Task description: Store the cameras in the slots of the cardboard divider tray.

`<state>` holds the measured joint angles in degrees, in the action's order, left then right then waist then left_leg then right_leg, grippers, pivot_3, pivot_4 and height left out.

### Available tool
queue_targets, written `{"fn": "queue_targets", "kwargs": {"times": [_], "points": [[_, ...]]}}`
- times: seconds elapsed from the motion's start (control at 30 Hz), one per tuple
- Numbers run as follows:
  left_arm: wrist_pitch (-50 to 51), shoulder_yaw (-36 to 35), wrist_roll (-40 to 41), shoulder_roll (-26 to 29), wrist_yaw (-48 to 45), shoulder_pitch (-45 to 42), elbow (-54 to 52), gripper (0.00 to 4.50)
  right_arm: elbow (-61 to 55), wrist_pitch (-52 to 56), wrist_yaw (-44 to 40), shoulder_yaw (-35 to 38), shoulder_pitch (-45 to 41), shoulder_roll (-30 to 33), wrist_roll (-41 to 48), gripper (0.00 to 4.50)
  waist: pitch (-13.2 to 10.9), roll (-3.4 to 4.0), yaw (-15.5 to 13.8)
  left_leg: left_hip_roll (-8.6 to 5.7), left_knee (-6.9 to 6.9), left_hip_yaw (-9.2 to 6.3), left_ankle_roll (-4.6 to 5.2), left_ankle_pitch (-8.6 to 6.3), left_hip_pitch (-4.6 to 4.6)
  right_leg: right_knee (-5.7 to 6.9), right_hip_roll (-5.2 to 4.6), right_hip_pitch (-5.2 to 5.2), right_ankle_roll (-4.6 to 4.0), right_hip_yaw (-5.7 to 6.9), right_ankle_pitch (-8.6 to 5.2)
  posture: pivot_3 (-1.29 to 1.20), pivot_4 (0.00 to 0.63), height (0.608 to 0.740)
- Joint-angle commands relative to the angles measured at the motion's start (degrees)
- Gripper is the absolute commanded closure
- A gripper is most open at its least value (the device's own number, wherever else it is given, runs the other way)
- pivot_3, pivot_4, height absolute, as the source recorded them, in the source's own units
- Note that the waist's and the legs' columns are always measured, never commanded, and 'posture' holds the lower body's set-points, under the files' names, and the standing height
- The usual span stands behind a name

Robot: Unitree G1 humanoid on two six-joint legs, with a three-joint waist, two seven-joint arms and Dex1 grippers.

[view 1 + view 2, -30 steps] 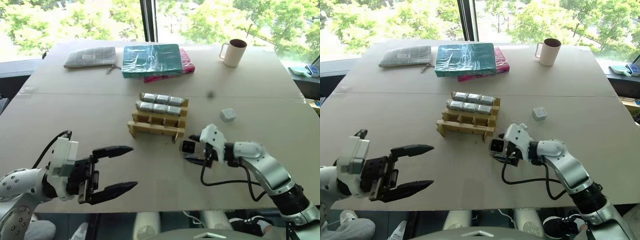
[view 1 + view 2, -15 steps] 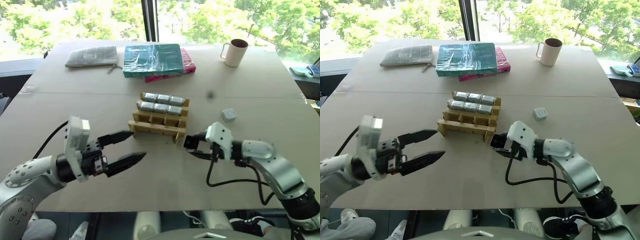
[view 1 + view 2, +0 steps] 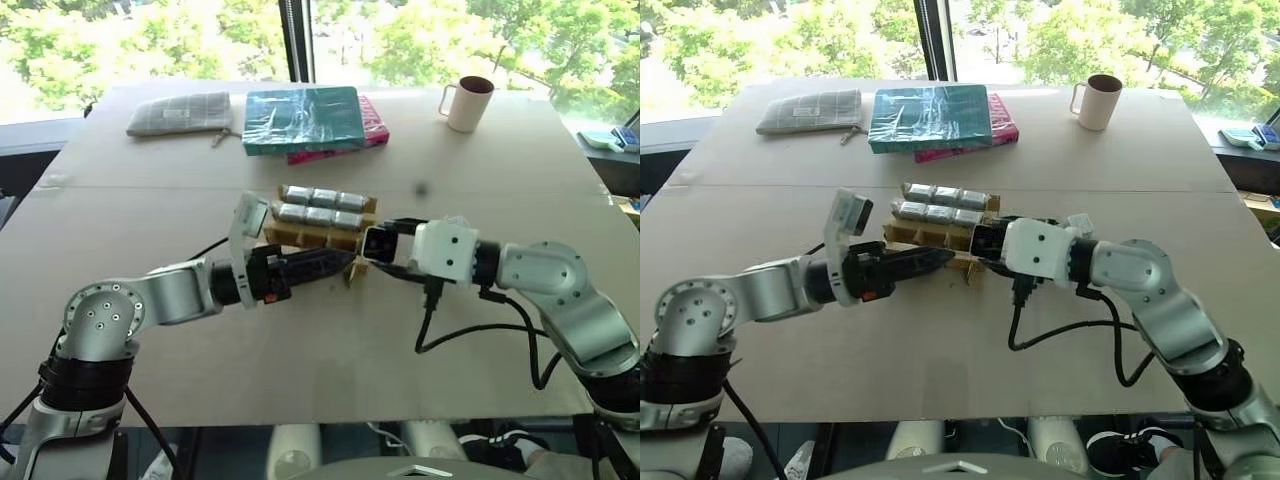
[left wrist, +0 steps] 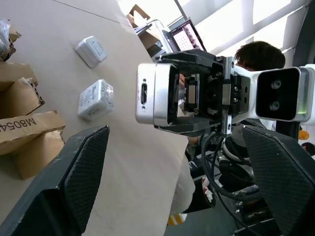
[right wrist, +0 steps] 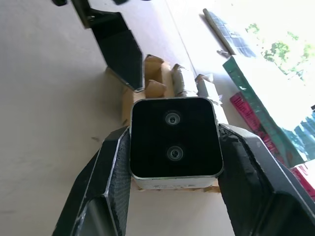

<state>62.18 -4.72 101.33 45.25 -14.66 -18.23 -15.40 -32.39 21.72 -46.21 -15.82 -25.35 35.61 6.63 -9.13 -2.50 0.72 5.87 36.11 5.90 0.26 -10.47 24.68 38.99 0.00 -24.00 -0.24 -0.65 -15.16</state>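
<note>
So you've got one camera pinched in your right claw, black lens face pointing back toward the wrist, held up off the tabletop right at the near right corner of the cardboard divider tray. Your left claw is spread wide with nothing in it, pointing across toward the right one, its tips just in front of the tray's near row. In the left wrist view the held camera sits between the two dark fingers but not touching either, so this looks like a hand-over or a regrip, not the drop itself.

Tray status: the two far rows are full of silver cameras; the near row looks empty from here, though the arms cover a good part of it. Two more cameras lie loose on the tabletop to the right of the tray.

Next move, I'd guess: close the left claw on the camera body before the right lets go, or skip that and bring the right one over a near-row slot. Either way you'll need the camera lined up with the dividers, since those slots look snug.
</note>
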Motion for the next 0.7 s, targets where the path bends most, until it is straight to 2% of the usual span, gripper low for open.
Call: {"fn": "queue_targets", "kwargs": {"times": [0.03, 0.53, 0.63, 0.7], "points": [[-0.1, -0.5, 0.5, -0.9, -0.8, -0.9, 0.5, 0.0, -1.1, -1.9, 0.1, 0.3, -1.4, -0.5, -0.5, 2.59, 0.0, 0.0, -0.2, 0.0, 0.0, 0.0, 0.0, 0.0, 0.0, 0.0, 0.0, 0.0, 0.0, 0.01, 0.0, 0.0, 0.15, 0.74], [1.2, 1.4, -5.5, -6.8, -1.9, -5.7, 4.2, 0.0, -0.3, -4.3, -3.5, -0.8, -2.4, -2.9, 1.9, 2.59, 0.0, 0.0, -0.3, -0.07, 0.07, -0.05, 0.0, 0.0, 0.0, 0.0, -0.04, 0.14, 0.01, 0.15, 0.0, 0.0, 0.15, 0.74], [1.7, 1.9, -6.6, -8.4, -2.2, -6.6, 4.6, 0.7, 0.4, -4.7, -3.7, -1.0, -3.2, -3.6, 2.0, 2.59, 0.0, 0.0, -0.3, -0.07, 0.09, -0.05, 0.0, 0.0, 0.0, 0.0, -0.04, 0.15, 0.01, 0.15, 0.0, 0.0, 0.15, 0.74], [2.1, 2.3, -7.3, -9.3, -2.6, -7.0, 4.5, 1.7, 0.9, -4.8, -3.6, -1.1, -3.7, -4.2, 1.9, 2.59, 0.0, 0.0, -0.3, -0.07, 0.09, -0.08, 0.0, 0.0, 0.0, 0.0, -0.04, 0.16, 0.01, 0.18, 0.01, 0.0, 0.15, 0.74]]}}
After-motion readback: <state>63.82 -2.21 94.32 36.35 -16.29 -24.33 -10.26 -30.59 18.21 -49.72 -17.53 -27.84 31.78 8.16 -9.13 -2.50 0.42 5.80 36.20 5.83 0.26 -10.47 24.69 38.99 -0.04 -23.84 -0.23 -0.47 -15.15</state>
